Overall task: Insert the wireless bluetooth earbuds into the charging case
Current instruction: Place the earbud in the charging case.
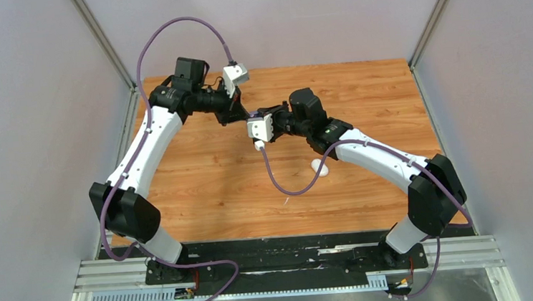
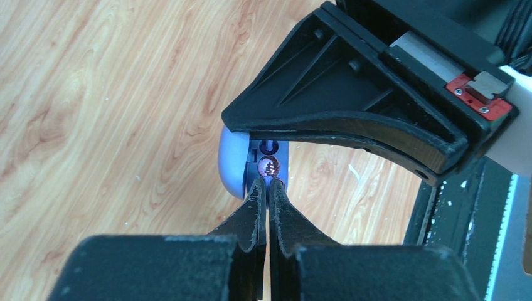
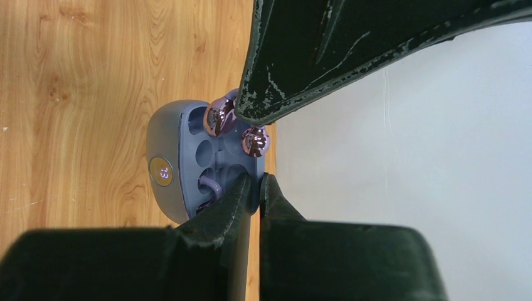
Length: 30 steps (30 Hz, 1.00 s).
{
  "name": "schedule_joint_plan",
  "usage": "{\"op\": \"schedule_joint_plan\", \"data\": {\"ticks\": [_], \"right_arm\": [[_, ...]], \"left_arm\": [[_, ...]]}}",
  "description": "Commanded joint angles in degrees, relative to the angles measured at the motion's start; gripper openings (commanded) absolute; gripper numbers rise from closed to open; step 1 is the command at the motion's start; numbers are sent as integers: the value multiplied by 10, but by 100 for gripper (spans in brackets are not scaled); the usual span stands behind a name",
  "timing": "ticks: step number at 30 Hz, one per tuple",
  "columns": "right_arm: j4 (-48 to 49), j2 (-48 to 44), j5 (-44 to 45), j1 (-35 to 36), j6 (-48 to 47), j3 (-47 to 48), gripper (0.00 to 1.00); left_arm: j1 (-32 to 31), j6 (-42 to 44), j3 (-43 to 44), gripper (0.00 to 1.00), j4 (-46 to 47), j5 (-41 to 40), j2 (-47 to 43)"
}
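Two buds: purple; rim bud (image 3: 255, 141) at case (image 3: 166, 147) edge, other bud (image 3: 219, 116) partly behind left gripper (image 2: 269, 183).
Case: midair, open face toward left gripper, long axis along right gripper (image 3: 254, 182).
Grips: right gripper clamps case; left gripper is shut near rim bud.

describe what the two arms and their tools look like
The left arm and right arm have glossy white links, chunky black joints and purple cables looping alongside. The left tool and right tool are matte black, each with two tapering fingers.
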Motion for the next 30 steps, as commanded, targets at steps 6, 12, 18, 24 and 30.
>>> {"op": "schedule_joint_plan", "data": {"ticks": [6, 12, 18, 24, 30], "right_arm": [[26, -11, -11, 3, -11, 24, 0], [32, -10, -17, 3, -11, 26, 0], [33, -11, -18, 3, -13, 24, 0], [32, -12, -21, 3, -13, 22, 0], [33, -13, -22, 4, -13, 22, 0]], "left_arm": [[-26, 81, 31, 0, -50, -51, 7], [-41, 102, 43, 0, -72, -81, 16], [-51, 128, 103, 0, -130, -120, 43], [-57, 164, 174, 0, -207, -160, 77], [-64, 177, 191, 0, -245, -160, 91]]}}
